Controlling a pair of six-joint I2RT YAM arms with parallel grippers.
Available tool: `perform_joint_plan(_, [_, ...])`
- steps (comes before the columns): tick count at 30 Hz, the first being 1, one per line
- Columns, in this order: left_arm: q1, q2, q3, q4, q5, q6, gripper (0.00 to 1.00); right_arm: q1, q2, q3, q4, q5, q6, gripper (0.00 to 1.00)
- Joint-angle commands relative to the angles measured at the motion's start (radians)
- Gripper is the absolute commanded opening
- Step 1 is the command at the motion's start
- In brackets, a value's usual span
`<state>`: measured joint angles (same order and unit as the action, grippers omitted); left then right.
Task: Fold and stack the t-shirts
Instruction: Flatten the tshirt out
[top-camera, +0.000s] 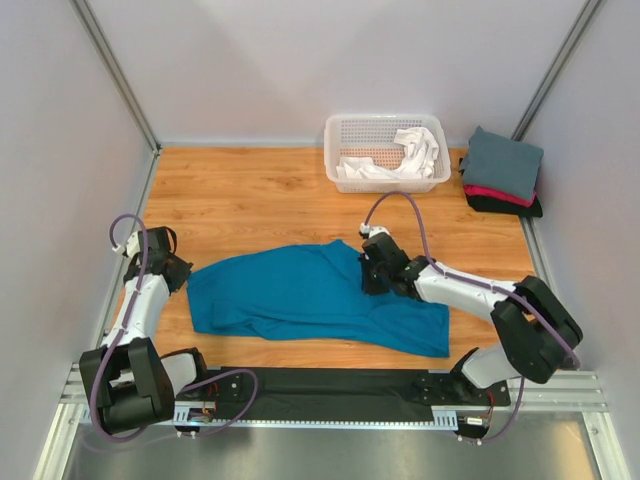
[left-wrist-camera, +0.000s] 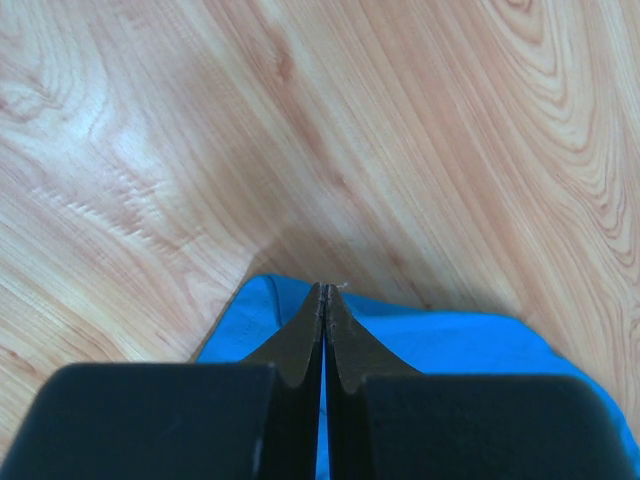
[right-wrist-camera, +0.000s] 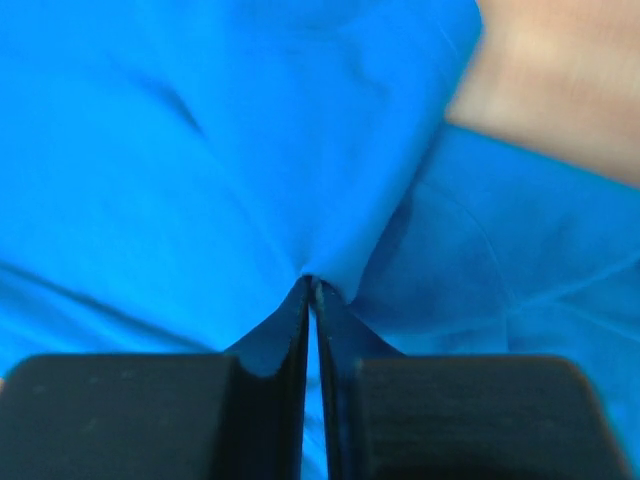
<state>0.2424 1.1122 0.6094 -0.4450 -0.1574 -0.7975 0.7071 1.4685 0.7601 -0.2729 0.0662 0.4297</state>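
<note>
The right pincer (right-wrist-camera: 312, 285) is clenched on a pinch of the large teal-blue cloth t-shirt (right-wrist-camera: 200, 150), the fabric gathering into creases that run to its tips. In the top view this grip sits in from the far edge of the shirt, towards its right end. The left pincer (left-wrist-camera: 325, 290) is clenched too, its tips meeting at a corner of the same shirt at the left end, and it appears to nip that edge, though the cloth between the jaws is hard to make out. The shirt lies spread but rumpled across the near middle of the wooden desk (top-camera: 260, 190), wider than it is deep, with loose folds along its near side. Well apart at the far right stands a stack of folded shirts: a slate-grey one (top-camera: 500, 160) on top, a red-pink one (top-camera: 495, 193) under it and a black one (top-camera: 505, 207) at the bottom. Just to the left of the stack is a white plastic lattice basket (top-camera: 385, 185) holding crumpled white cloth (top-camera: 415, 150). The step in hand looks like folding the teal shirt, with both ends gripped and the fold not yet made. The next move probably calls for the right pincer to let go of the cloth and lift away, while the left stays at its corner of the shirt.
</note>
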Motion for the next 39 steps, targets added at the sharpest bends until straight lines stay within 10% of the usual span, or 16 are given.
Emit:
perform_joint_plan(1, [0.003, -0.006, 0.001, 0.023, 0.010, 0.012, 0.00, 0.012, -0.077, -0.064, -0.067, -0.006, 0.038, 0.10])
perform_joint_plan(4, [0.003, 0.003, 0.000, 0.026, 0.012, 0.017, 0.00, 0.009, -0.114, -0.064, -0.162, 0.033, 0.046, 0.47])
perform_joint_plan(12, [0.003, -0.002, -0.010, 0.035, 0.016, 0.017, 0.00, -0.064, -0.231, 0.093, -0.187, 0.032, 0.037, 0.67])
perform_joint_plan(20, [0.005, -0.003, -0.010, 0.038, 0.019, 0.021, 0.00, -0.244, -0.013, 0.209, -0.121, 0.023, 0.127, 0.58])
perform_joint_plan(39, [0.003, 0.035, -0.007, 0.057, 0.016, 0.029, 0.00, -0.228, 0.236, 0.192, 0.043, -0.131, 0.233, 0.42])
